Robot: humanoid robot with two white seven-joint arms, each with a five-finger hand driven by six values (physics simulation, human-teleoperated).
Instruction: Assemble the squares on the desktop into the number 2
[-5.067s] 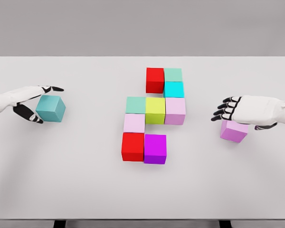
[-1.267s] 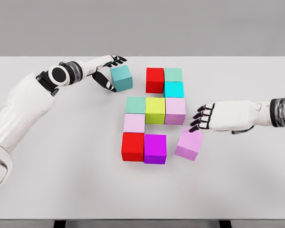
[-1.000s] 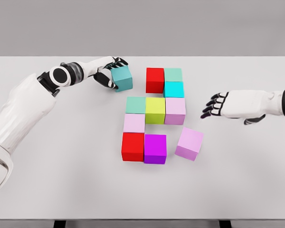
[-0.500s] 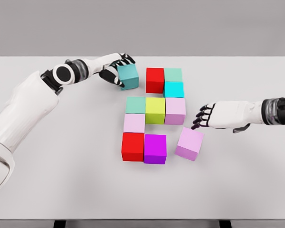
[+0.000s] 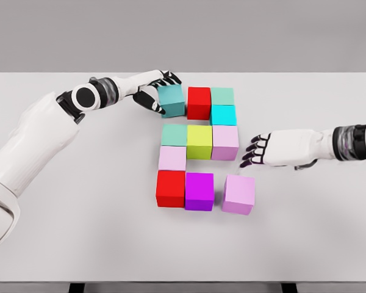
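Now the left hand (image 5: 154, 90) grips the teal block (image 5: 171, 101), just beside the top red block (image 5: 199, 102). The right hand (image 5: 259, 151), fingers loosely spread and empty, hovers behind and to the right of the pink block (image 5: 239, 194). A hard shove could knock the neighbouring blocks out of line.

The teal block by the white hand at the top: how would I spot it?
Start at the cluster of coloured blocks mid-table and find the red block in its top row. The teal block sits at that row's far left, next to it. The left hand grips only this block.
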